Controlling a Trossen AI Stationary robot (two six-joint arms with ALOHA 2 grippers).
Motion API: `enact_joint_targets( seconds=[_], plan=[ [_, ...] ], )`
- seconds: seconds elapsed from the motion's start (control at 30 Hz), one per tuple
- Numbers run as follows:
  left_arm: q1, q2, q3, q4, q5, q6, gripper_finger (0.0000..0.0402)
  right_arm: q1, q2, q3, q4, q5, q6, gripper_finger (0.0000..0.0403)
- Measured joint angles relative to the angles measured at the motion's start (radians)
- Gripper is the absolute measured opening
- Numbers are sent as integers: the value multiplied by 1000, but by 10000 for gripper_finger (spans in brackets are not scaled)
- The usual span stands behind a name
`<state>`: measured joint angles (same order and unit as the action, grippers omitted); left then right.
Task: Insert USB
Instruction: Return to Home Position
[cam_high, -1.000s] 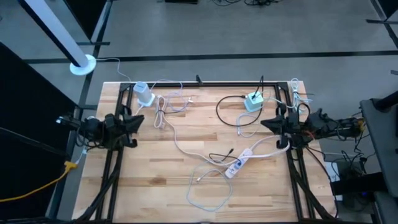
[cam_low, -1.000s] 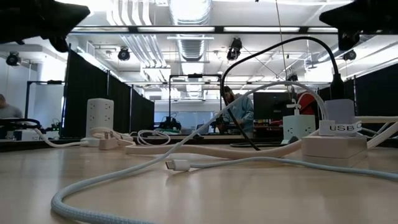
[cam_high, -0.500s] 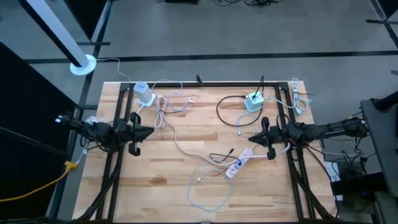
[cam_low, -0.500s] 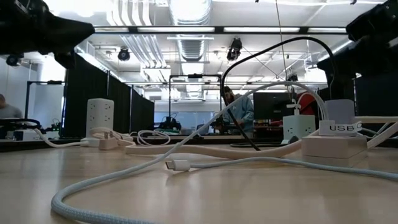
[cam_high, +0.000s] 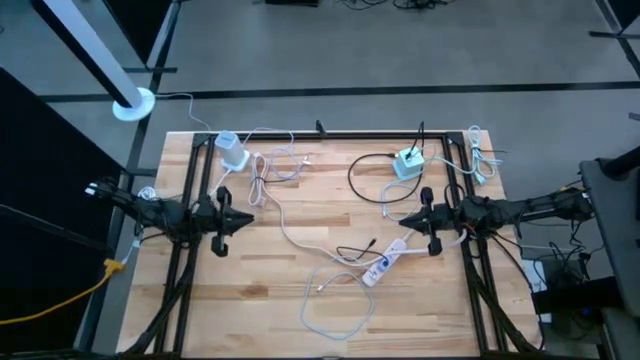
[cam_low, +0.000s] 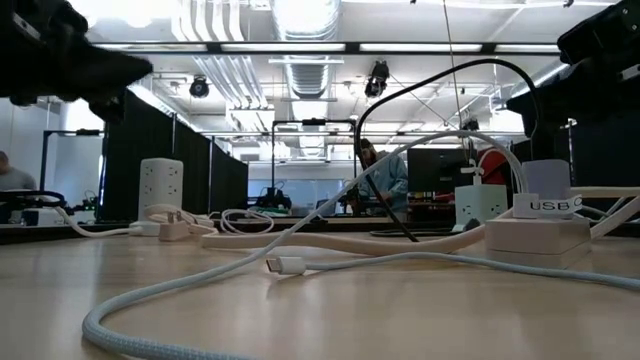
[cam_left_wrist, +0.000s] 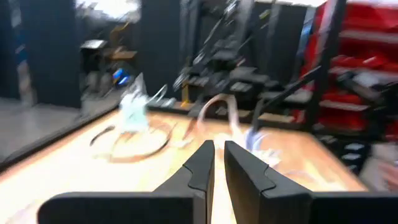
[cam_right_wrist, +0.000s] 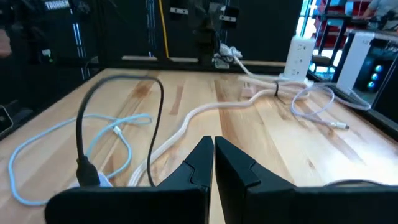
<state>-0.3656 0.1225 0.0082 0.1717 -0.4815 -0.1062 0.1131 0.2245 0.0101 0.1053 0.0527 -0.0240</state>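
Wood in pale, matt planks made the worktop, framed by dark rails. From above, the white strip lay slantwise near the right hand, towards the worktop's middle. Which of the thin leads entered its sockets could not be told there. At table height the strip showed end-on at the right, and a white block on it carried a label reading "USB C". A pale braided cable curved across the front, and a small rounded plug lay loose on the wood. Both arms showed there only as dark shapes cut off at the upper corners. The left hand hung over the worktop's left side, its fingers a narrow slit apart and empty. The right hand's fingers all but met, holding nothing. A light blue charger sat far back, with a glossy black lead looping beside it. A person in the room behind was half hidden by cables.
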Motion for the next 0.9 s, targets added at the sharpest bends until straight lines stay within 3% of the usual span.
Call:
enact_joint_targets(
  seconds=[0.13, 0.23, 0.33, 0.43, 0.5, 0.6, 0.77, 0.9],
  plan=[
    [0, -13, 0, -88, -78, -57, 25, 0, 0, 0, 5, 0, -2, 0],
    [-1, -45, 0, -85, -61, -10, 25, 0, 0, 0, 4, 0, -2, 0],
    [-1, -120, 0, -85, -1, 93, 25, 0, 0, 0, 4, 0, -2, 0],
    [11, -121, 0, -48, 116, 180, 23, 0, 0, 0, 4, 0, -2, 0],
    [32, -122, 0, -42, 140, 205, 23, 0, 1, 0, 1, 0, -2, 0],
    [95, -122, 0, 3, 189, 235, 23, 0, 1, 0, -3, 0, -2, 0],
    [290, -121, 0, 16, 401, 168, 23, 0, 0, 0, 0, 12, -2, 0],
    [418, -121, 0, -104, 457, 54, 22, 0, 0, 0, 5, 146, -2, 0]
  ],
)
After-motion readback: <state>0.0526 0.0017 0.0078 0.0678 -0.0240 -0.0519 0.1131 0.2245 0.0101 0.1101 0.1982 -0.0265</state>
